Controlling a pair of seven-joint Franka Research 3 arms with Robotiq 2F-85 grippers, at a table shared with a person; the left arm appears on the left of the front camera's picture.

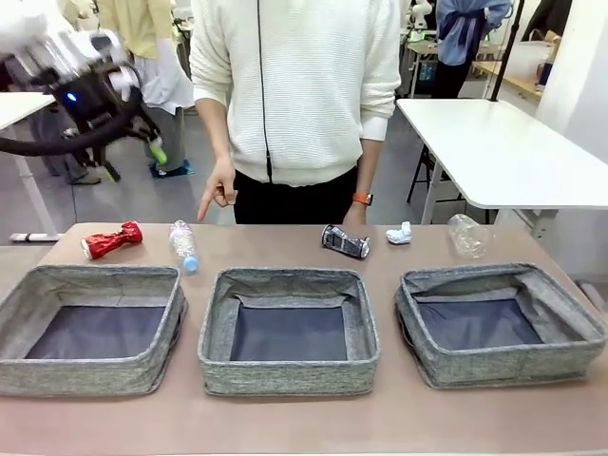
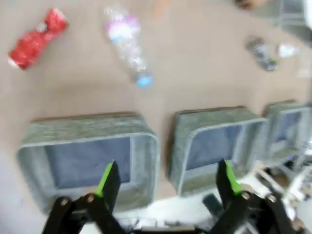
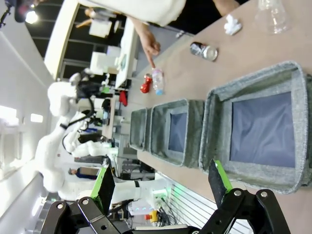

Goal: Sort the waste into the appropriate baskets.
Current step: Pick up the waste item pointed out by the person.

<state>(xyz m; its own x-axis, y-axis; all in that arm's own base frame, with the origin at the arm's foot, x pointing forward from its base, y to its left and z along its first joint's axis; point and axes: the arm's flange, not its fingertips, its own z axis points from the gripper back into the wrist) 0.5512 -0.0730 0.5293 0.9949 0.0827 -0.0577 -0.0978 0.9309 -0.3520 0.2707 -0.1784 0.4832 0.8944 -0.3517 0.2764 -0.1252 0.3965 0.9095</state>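
Right pincer spread wide, facing grey basket; person's hand points near bottle

The room was bright, with soft light from above. The baskets had only faint shadows inside. The left arm looked smeared in the front view. The left wrist view was blurry all over. The right wrist view was sharp, with one glaring lamp.

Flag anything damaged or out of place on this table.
Both cans are crushed: the red can at far left, the black-silver can behind the middle basket. The bottle lies on its side. Nothing has spilled.
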